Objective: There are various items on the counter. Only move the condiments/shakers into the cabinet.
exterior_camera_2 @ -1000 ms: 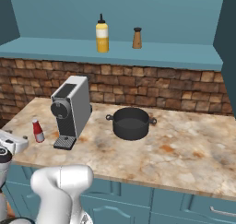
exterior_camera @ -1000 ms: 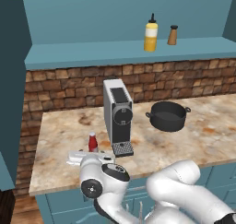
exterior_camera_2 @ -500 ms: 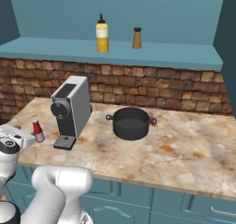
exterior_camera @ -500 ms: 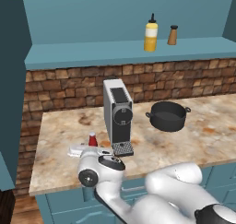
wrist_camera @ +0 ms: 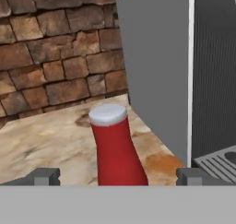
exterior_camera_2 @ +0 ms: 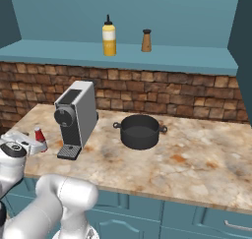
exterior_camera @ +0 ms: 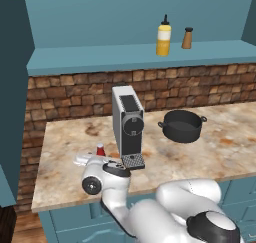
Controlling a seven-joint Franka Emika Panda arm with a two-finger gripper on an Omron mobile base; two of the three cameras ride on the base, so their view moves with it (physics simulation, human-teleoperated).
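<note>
Rendered kitchen: marbled counter (exterior_camera: 220, 137), brick backsplash (exterior_camera: 75, 94), teal cabinet (exterior_camera: 125, 57), coffee machine (exterior_camera: 128, 126), pot (exterior_camera: 182, 125)

The counter (exterior_camera: 70, 172) and cabinet (exterior_camera_2: 162, 61) are viewed downward from behind at seven and five o'clock, while the ketchup bottle (wrist_camera: 116, 147) is framed closely, level, at twelve o'clock.

The arm folds low, its big white elbow links bulging in front and the wrist reaching forward and left. The hand is held about level, pointing away from the base. The gripper (wrist_camera: 115, 177) has its jaws spread wide, the two dark fingertips (wrist_camera: 44, 176) standing well apart.
</note>
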